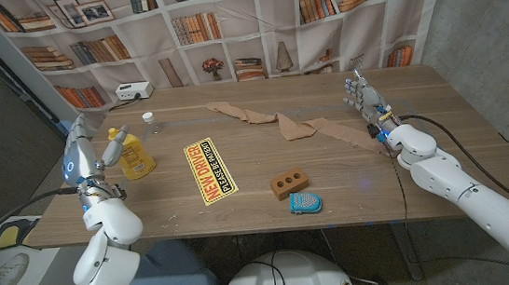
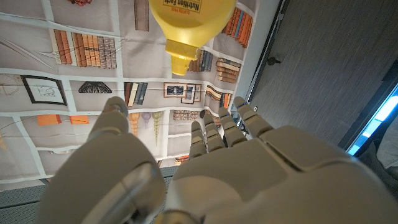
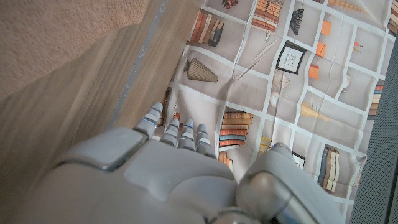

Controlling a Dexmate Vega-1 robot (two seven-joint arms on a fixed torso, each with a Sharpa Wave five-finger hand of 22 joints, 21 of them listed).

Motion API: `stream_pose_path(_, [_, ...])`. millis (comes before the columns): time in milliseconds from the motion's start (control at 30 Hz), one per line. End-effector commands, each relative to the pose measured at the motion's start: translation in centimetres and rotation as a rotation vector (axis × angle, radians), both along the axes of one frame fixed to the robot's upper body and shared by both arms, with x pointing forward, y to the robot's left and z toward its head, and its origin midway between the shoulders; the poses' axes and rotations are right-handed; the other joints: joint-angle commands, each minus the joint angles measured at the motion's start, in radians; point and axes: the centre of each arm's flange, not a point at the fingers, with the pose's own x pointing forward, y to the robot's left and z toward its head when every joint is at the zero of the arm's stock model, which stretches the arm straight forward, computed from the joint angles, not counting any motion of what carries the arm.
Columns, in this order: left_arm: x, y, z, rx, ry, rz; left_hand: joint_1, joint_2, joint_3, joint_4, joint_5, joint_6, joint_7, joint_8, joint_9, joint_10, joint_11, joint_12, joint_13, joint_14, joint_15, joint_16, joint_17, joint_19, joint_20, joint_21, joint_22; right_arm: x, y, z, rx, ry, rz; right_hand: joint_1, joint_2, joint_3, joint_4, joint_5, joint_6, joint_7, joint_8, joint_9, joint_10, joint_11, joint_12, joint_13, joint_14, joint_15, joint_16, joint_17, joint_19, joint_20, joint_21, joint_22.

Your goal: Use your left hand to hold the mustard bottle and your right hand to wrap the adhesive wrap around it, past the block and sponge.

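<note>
Mustard, in a yellow plastic squeeze bottle point(image 1: 132, 155), stands upright just beside the left hand point(image 1: 90, 156), whose fingers point(image 2: 214, 134) are spread around nothing, reaching toward it without a visible touch. The right hand point(image 1: 363, 95) likewise has its fingers point(image 3: 179, 132) apart and bare, raised near the far end of the tan fabric adhesive wrap point(image 1: 281, 122), which lies strung out across the wooden surface point(image 1: 241, 200). Judging by this, the task stands at the approach: next the left fingers must close around the bottle's body, then the right must pinch the wrap's end. Both forearms reach in from the near corners, hands roughly level. A brown holed block point(image 1: 290, 184) and blue sponge point(image 1: 305, 202) sit nearer the front edge.
</note>
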Motion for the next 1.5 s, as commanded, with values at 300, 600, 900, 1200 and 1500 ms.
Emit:
stream_pose_path(300, [0.8,0.9,-0.3,-0.028,0.049,-0.003,0.004,0.016,-0.01,0.0,-0.002,0.001,0.019,-0.004,0.004,0.001,0.036,-0.002,0.005,0.005,0.007,-0.004,0.003,0.01,-0.001,0.006,0.006,-0.1,-0.3,0.0,0.003,0.007,-0.003,-0.005,0.007,0.0,-0.006,0.0,0.007,0.0,0.002,0.004,0.004,-0.001,0.0,0.004,-0.001,-0.004,0.003,0.0,-0.002,0.003,0.007,0.003])
stream_pose_path(600, [0.8,1.1,-0.3,-0.045,0.056,-0.006,0.0,0.017,-0.015,0.001,-0.002,-0.003,0.029,-0.006,0.004,-0.008,0.049,-0.006,0.007,0.003,0.011,-0.005,0.003,0.01,-0.005,0.006,0.006,0.0,-0.4,-0.2,0.006,0.009,-0.001,-0.005,0.006,0.0,-0.007,-0.001,0.008,-0.002,0.003,0.004,0.005,0.0,0.0,0.004,-0.001,-0.005,0.003,0.0,-0.002,0.003,0.007,0.003])
stream_pose_path(900, [0.9,1.0,-0.4,-0.04,0.078,0.007,0.006,0.021,-0.016,-0.001,0.0,-0.002,0.031,-0.006,0.004,-0.005,0.051,-0.005,0.008,0.003,0.01,-0.007,0.002,0.03,-0.016,0.014,0.007,0.1,-0.4,-0.3,0.014,0.013,0.0,-0.006,0.007,0.0,-0.007,-0.001,0.008,-0.002,0.002,0.004,0.006,-0.001,0.0,0.004,-0.001,-0.006,0.003,0.0,-0.004,0.003,0.006,0.003])
stream_pose_path(1200, [1.4,1.0,-0.4,-0.046,0.098,0.011,0.013,0.025,-0.017,-0.004,0.001,0.0,0.042,-0.006,0.004,-0.001,0.075,-0.005,0.01,0.002,0.023,-0.009,0.0,0.034,-0.018,0.016,0.008,0.2,-0.5,-0.3,0.008,0.014,-0.001,-0.006,0.007,0.0,-0.007,-0.001,0.009,-0.002,0.003,0.004,0.006,0.0,0.0,0.004,0.0,-0.005,0.003,0.0,-0.003,0.003,0.006,0.003])
stream_pose_path(1500, [2.0,1.1,-0.5,-0.058,0.097,0.014,0.011,0.029,-0.024,-0.002,0.002,-0.007,0.055,-0.009,0.003,-0.023,0.125,-0.014,0.013,-0.021,0.069,-0.019,-0.001,0.024,-0.011,0.012,0.009,0.4,-0.7,-0.2,0.013,0.016,-0.004,-0.007,0.007,0.0,-0.008,-0.001,0.008,-0.002,0.002,0.004,0.005,0.0,0.0,0.004,-0.001,-0.005,0.003,0.001,-0.003,0.003,0.006,0.003])
